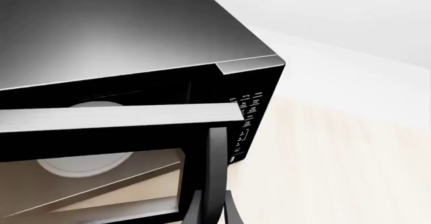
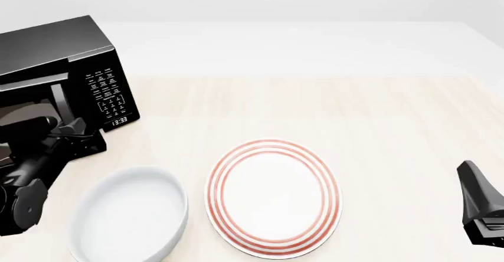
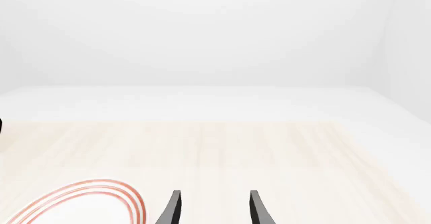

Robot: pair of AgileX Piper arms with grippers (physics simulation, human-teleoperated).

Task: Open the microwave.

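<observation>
Microwave [image 2: 59, 67] door ajar; left hand [image 2: 79, 133] at door edge.

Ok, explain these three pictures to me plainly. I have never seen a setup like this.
These are simulator renders of two robot arms at a table, all from one moment. The front view looks forward and down over the table from the arms' side. There the left arm reaches to the microwave at the far left, and the right arm waits at the right edge. On the table lie a white bowl and a red-ringed plate. The other two pictures come from cameras just behind each hand. The left one faces the microwave with its door partly open, the turntable visible inside, and the left hand at the door's handle. The right one shows the right hand open, holding nothing, above bare table beside the plate.
</observation>
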